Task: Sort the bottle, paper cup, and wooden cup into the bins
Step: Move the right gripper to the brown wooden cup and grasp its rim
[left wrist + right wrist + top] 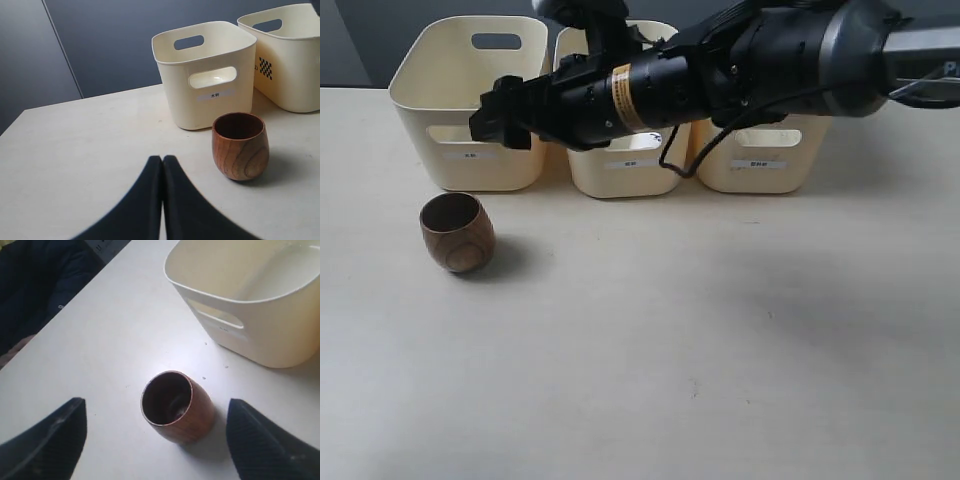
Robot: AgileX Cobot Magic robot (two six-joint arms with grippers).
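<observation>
The wooden cup (457, 232) stands upright on the table in front of the left bin (470, 100). Coming from the right, my right arm reaches across the bins; its gripper (498, 113) hangs open above and behind the cup. Seen from the right wrist, the cup (175, 406) lies below, between the spread fingers (55, 440), untouched. My left gripper (162, 160) is shut on nothing, low over the table, with the cup (241, 145) a short way off to one side. The bottle and the paper cup are out of view.
Three cream bins stand in a row at the back: left, middle (620, 165) and right (760, 155). The right arm's dark body covers much of the middle and right bins. Pale table (700, 350) spreads in front.
</observation>
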